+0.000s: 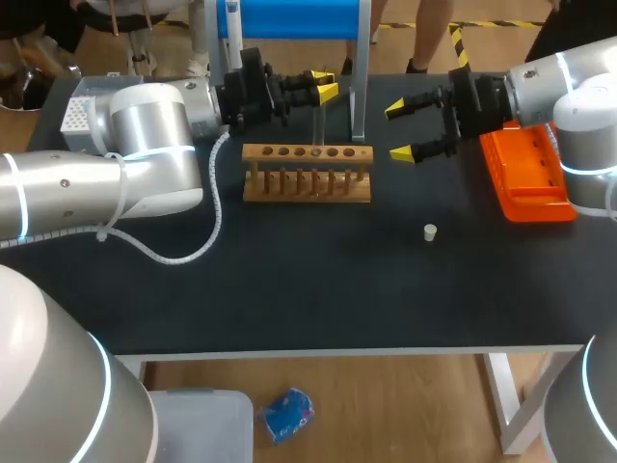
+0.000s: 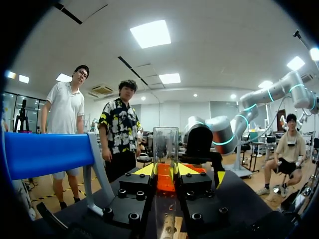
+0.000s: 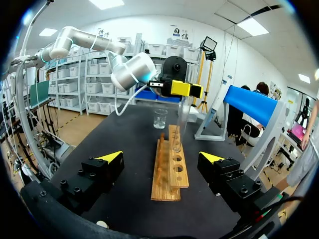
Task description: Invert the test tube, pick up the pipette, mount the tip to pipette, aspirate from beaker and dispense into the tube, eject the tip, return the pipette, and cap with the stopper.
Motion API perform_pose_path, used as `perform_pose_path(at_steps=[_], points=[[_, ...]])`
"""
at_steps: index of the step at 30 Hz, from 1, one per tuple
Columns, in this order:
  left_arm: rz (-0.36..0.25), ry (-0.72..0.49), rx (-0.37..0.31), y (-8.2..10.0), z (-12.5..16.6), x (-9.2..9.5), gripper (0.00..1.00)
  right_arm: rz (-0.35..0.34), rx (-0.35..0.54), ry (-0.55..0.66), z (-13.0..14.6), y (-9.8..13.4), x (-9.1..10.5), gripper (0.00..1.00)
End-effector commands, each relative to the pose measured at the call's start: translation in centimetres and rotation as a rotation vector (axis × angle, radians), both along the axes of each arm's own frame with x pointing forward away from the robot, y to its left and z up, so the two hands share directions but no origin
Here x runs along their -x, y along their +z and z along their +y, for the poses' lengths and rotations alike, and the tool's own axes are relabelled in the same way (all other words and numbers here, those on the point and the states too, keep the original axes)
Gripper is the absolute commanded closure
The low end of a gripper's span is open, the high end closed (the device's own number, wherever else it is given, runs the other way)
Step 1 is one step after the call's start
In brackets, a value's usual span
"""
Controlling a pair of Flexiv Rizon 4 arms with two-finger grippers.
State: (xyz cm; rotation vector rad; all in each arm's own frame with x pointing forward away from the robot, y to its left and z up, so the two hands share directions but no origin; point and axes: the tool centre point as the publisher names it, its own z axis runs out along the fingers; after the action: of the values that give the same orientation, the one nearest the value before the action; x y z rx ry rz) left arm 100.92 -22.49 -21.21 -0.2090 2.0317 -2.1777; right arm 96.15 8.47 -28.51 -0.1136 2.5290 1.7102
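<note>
My left gripper (image 1: 325,90) is shut on a clear test tube (image 1: 316,123) that hangs upright over the back row of the wooden rack (image 1: 307,176). In the left wrist view the tube (image 2: 165,147) stands between the yellow fingertips (image 2: 143,171). From the right wrist view, the tube (image 3: 182,122) runs down from the left gripper (image 3: 180,88) to the rack (image 3: 169,172); whether its lower end sits in a hole I cannot tell. My right gripper (image 1: 402,130) is open and empty just right of the rack, with the rack ahead of it (image 3: 162,159). A small white stopper (image 1: 430,231) lies on the table.
An orange tray (image 1: 525,178) sits at the right under my right arm. A blue stand (image 1: 299,19) with a grey post (image 1: 359,96) rises behind the rack. A glass beaker (image 3: 160,118) stands beyond the rack's far end. A white block (image 1: 79,114) sits at the far left.
</note>
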Motion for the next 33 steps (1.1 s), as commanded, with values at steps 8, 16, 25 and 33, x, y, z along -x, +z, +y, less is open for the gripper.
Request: perform_pose_path(at_steps=[8, 16, 25, 33], points=[[-0.03, 0.008, 0.006, -0.5, 0.2, 0.1, 1.0, -0.001, 0.001, 0.0, 0.0, 0.0, 0.0, 0.0], [-0.028, 0.007, 0.006, -1.3, 0.2, 0.1, 1.0, -0.001, 0.001, 0.0, 0.0, 0.0, 0.0, 0.0], [-0.041, 0.0, 0.0, -2.4, 0.2, -0.2, 1.0, -0.001, 0.001, 0.0, 0.0, 0.0, 0.0, 0.0], [-0.033, -0.033, -0.103, -3.0, 0.3, -0.4, 1.0, -0.001, 0.001, 0.0, 0.0, 0.0, 0.0, 0.0]])
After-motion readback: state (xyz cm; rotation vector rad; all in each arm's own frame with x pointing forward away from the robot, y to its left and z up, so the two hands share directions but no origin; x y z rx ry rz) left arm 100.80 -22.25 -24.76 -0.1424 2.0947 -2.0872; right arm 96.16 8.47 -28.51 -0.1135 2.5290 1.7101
